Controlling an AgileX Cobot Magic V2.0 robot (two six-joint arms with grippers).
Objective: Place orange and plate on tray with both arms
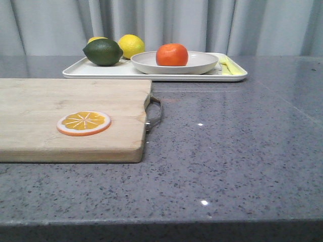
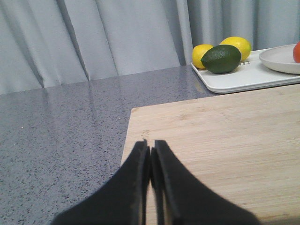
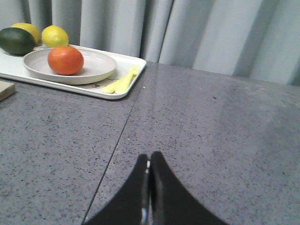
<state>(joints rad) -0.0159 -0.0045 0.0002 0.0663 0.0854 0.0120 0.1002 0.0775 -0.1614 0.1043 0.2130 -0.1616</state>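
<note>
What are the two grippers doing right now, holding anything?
Left gripper: closed, empty, above the cutting board.
Right gripper: closed, empty, above the bare countertop.

Both the left claw (image 2: 150, 154) and right claw (image 3: 149, 161) have smooth, matte-black, tapering fingers.

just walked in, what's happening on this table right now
Nothing is being handled at this moment. The orange sits in the plate, and the plate rests on the white tray beside two lemons and a dark green lime. The left gripper is shut over the wooden cutting board, the right gripper shut over bare countertop. Both are empty and away from the tray.
</note>
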